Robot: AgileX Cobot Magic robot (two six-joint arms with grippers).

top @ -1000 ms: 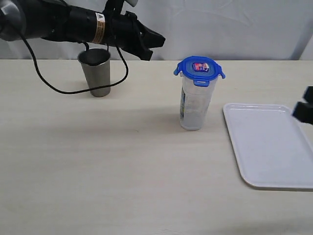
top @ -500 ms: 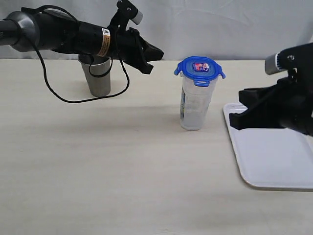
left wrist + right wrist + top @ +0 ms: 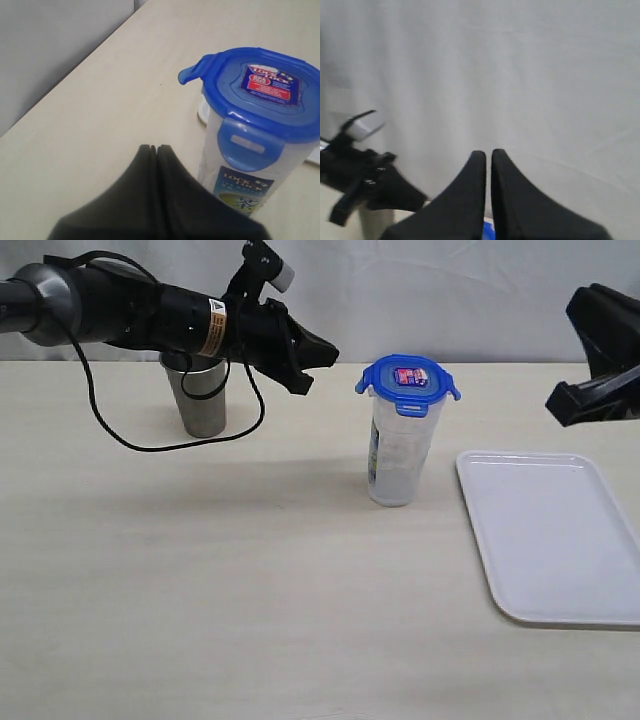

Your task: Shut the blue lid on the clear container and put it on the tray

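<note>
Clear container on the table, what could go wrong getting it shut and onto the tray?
The clear container is tall and narrow, so a sideways push from the shut left tool could tip it. The blue lid has flaps sticking out, so it may come off if the container is lifted by the lid.

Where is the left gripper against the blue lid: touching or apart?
Apart. The exterior view shows a plain gap between the shut left gripper and the blue lid.
</note>
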